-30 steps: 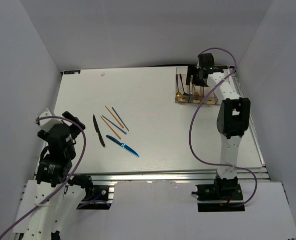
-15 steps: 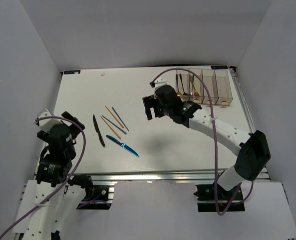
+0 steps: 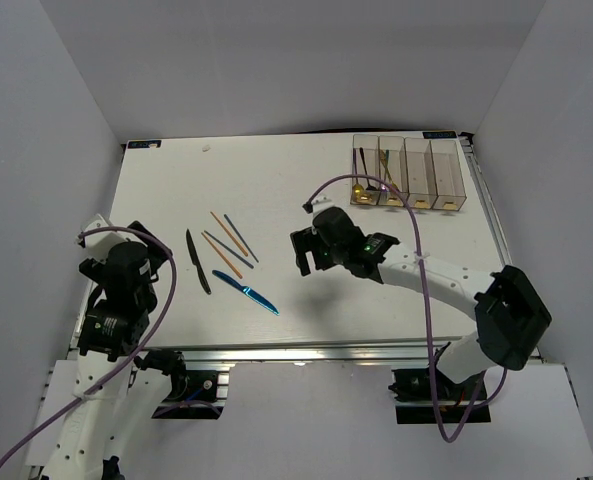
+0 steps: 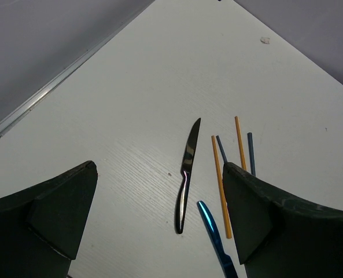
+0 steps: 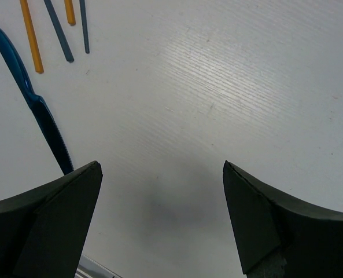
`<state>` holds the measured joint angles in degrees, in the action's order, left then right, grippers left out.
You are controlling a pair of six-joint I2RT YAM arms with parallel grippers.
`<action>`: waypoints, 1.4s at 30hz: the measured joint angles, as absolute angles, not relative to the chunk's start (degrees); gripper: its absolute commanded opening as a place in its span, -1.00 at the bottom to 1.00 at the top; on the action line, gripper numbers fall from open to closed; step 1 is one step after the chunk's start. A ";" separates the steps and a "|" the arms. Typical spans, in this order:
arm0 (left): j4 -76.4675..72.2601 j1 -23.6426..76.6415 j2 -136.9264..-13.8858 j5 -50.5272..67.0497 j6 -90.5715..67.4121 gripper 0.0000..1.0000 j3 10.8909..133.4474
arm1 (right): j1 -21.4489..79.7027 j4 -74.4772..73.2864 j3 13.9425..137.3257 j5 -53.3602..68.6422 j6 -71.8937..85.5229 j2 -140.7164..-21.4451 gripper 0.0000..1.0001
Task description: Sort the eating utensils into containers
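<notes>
A black knife (image 3: pixel 197 262) and a blue knife (image 3: pixel 246 293) lie on the white table left of centre. Thin orange and blue chopsticks (image 3: pixel 230 241) lie beside them. The four clear containers (image 3: pixel 409 172) stand in a row at the back right, and the left ones hold gold and dark cutlery. My right gripper (image 3: pixel 304 250) hovers open over bare table, right of the chopsticks; its wrist view shows the blue knife (image 5: pixel 35 101) to its left. My left gripper (image 4: pixel 159 168) is open and empty, with the black knife (image 4: pixel 185 176) lying ahead between its fingers.
White walls enclose the table on three sides. A metal rail (image 3: pixel 306 350) runs along the near edge. A small white speck (image 3: pixel 208 147) lies at the back left. The right arm's purple cable (image 3: pixel 431 300) loops over the table's right part.
The right arm has swung from the containers at the back right down to the middle of the table, jaws still open. The left arm has shifted slightly.
</notes>
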<state>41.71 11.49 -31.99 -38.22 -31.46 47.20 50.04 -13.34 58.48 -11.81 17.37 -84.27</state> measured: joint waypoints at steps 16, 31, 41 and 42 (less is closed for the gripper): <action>41.12 11.42 -28.27 -38.57 -31.57 0.96 46.11 | 64.07 -17.26 86.52 -11.42 10.28 -115.48 0.24; 40.64 11.42 -27.68 -37.74 -31.24 0.96 46.09 | 65.65 -23.73 101.71 -8.10 4.16 -128.20 -0.01; 40.34 11.42 -26.96 -37.39 -31.05 0.96 46.09 | 66.41 -24.45 106.41 -7.16 3.62 -132.55 -0.08; 40.29 11.42 -26.89 -37.36 -31.03 0.96 46.09 | 66.41 -24.53 106.65 -7.07 3.64 -133.03 -0.08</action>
<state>40.29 11.42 -26.89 -37.36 -31.03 46.09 66.41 -24.53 106.65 -7.07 3.64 -133.03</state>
